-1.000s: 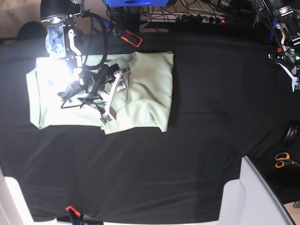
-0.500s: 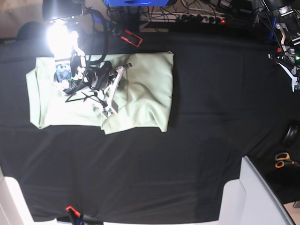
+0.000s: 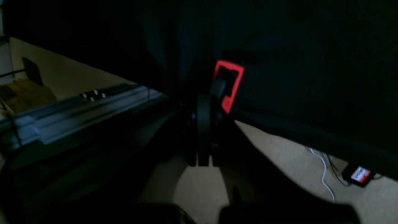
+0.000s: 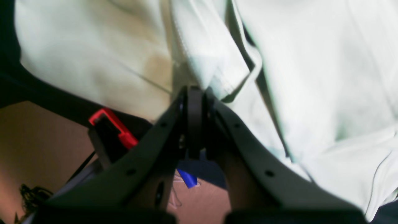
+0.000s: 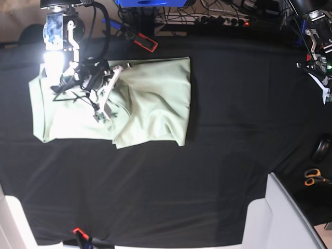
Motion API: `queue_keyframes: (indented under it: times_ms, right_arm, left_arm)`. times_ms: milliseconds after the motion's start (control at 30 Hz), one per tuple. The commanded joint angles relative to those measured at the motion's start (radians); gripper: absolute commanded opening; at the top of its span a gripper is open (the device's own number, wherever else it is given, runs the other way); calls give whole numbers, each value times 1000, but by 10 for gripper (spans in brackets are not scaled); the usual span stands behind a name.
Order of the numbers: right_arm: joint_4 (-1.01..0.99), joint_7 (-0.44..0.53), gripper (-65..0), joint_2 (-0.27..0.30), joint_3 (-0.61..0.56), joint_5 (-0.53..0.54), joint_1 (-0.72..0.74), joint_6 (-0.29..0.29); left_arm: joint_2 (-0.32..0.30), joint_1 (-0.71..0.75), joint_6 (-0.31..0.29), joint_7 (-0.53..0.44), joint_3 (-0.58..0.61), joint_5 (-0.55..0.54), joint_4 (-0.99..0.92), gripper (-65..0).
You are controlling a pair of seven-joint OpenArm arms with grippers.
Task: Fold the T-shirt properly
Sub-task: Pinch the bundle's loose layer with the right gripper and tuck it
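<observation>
- while the t-shirt (image 5: pixel 150 98) already lies as a compact, roughly rectangular bundle near the far left corner of the worktop (image 5: pixel 207 171), it looks only partly folded: the layers are rumpled and one flap sits loose and uneven over the middle.
- judging from this, the first folds are made, but smoothing and at least one more tidy fold seem left to do.
- the right tool (image 4: pixel 194 93) sits over the shirt, its jaws pressed together at a hemmed edge of the fabric; whether any cloth is actually pinched between them i cannot tell from the wrist view.
- the left tool (image 3: pixel 203 137) is closed on nothing, parked well away off the far right corner of the worktop, looking down past the edge at the floor.
- count: one t-shirt, two tools, one pair of orange-handled scissors (image 5: pixel 313 177) near the right edge, and three red-and-black clamps, one (image 5: pixel 145 41) on the far edge, one (image 3: pixel 228 84) by the left tool, one (image 5: pixel 79 232) on the near edge.
</observation>
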Motion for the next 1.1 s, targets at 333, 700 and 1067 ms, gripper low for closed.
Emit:
queue_keyframes:
  times_ms: [333, 700, 1067]
  right_arm:
    - [20, 8, -628, -10, 25, 8, -53, -1]
    - [17, 2, -627, -10, 75, 10, -53, -1]
    - [103, -39, -310, -41, 76, 11, -51, -3]
  left_arm:
    - [-20, -15, 4, -4, -4, 13, -13, -650]
    - [-28, -29, 4, -4, -4, 13, -14, -650]
    - [-28, -29, 4, -4, -4, 13, -14, -650]
